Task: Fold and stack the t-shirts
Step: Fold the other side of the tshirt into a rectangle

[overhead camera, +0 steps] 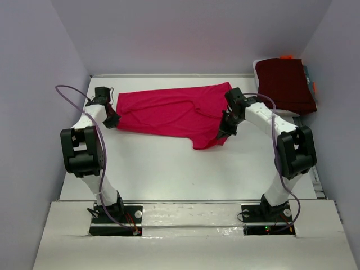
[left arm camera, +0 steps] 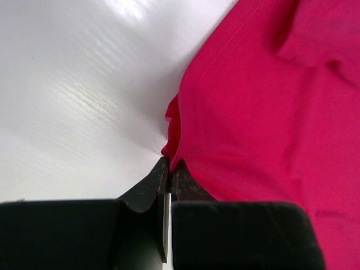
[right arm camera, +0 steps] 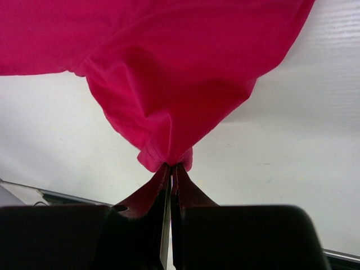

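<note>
At the near edge of the table (overhead camera: 169,180), the two arm bases sit side by side, left base (overhead camera: 115,216), right base (overhead camera: 267,216), with a purple cable (overhead camera: 101,169) looping up along the left arm. Mid-table, toward the left edge, the left hand (overhead camera: 111,120) is down at the left end of the crimson-pink t-shirt (overhead camera: 169,115). In the wrist view the left hand (left arm camera: 169,169) is clamped tight on a small fold of the shirt's edge (left arm camera: 171,135), jaws together with only cloth between them. Toward the right side, the right hand (overhead camera: 223,134) is at the shirt's right end. Up close the right hand (right arm camera: 170,169) is also pinched on the cloth, which gathers to a bunched point (right arm camera: 166,152) at the fingertips. The cloth there looks raised, with shadow on the table beneath. The pink shirt stretches between the two hands across the far half of the table, mostly flat, wrinkled. Its right part is doubled over, with a corner (overhead camera: 205,143) hanging nearer than the rest. At the far right corner a folded dark maroon t-shirt (overhead camera: 284,84) lies on something pale, apart from the pink one. A small orange thing (overhead camera: 286,57) shows just behind it; cannot tell what it is.
</note>
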You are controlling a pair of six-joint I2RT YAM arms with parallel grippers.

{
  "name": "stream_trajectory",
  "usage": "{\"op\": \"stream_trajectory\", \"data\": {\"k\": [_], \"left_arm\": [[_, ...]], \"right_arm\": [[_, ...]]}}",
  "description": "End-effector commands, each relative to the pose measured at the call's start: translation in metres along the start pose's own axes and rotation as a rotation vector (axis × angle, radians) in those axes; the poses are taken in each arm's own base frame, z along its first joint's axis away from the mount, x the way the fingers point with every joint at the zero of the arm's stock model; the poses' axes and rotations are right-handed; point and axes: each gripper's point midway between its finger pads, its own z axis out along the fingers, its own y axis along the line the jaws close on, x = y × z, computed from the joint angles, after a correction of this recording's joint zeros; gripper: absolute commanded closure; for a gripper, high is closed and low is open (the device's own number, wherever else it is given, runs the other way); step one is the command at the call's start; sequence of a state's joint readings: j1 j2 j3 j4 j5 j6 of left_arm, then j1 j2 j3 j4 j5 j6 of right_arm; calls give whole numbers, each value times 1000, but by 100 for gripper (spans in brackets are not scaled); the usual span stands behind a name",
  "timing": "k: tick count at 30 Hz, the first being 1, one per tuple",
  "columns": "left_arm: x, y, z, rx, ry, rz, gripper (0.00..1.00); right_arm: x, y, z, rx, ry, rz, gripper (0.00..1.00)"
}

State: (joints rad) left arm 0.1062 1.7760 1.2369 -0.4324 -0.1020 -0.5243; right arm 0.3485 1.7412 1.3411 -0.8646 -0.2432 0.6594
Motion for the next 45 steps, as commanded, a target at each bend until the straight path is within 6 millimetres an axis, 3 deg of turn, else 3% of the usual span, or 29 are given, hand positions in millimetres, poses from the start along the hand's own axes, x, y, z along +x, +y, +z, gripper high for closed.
{"op": "stream_trajectory", "data": {"k": [1,8,10,12,15,24,25,28,29,31,32,33,35,40,45], "left_arm": [[-28,-11,-9,6,-57,4,94],[-48,-29,-1,23,-58,5,94],[-54,-34,1,26,-60,1,94],[-59,-38,2,34,-61,-1,94],[-68,-48,5,49,-61,-2,94],[-75,-56,16,52,-43,7,94],[-75,-58,18,52,-39,7,94],[-78,-65,19,62,-45,14,94],[-76,-65,23,56,-36,15,94],[-82,-70,25,61,-42,16,94],[-83,-70,26,58,-39,16,94],[-87,-73,28,61,-44,14,94],[-88,-79,29,63,-47,21,94],[-98,-103,24,94,-89,29,94],[-95,-117,24,96,-107,57,94]], "right_arm": [[-18,7,-7,36,-40,-33,93],[-53,21,-11,54,-98,-45,93],[-74,32,-21,39,-143,-58,93],[-79,28,-18,56,-137,-51,93],[-108,40,-34,31,-198,-53,93],[-170,44,-55,-2,-284,-8,93],[-175,40,-49,5,-275,1,93],[-194,48,-56,-21,-321,-11,93],[-197,48,-47,-18,-311,-10,93],[-211,53,-54,-38,-350,-14,93],[-214,53,-44,-40,-337,-15,93],[-223,56,-49,-59,-360,-17,93],[-230,58,-37,-72,-359,-24,93],[-247,74,-27,-148,-396,-62,93],[-273,81,-32,-183,-491,-104,93]]}}
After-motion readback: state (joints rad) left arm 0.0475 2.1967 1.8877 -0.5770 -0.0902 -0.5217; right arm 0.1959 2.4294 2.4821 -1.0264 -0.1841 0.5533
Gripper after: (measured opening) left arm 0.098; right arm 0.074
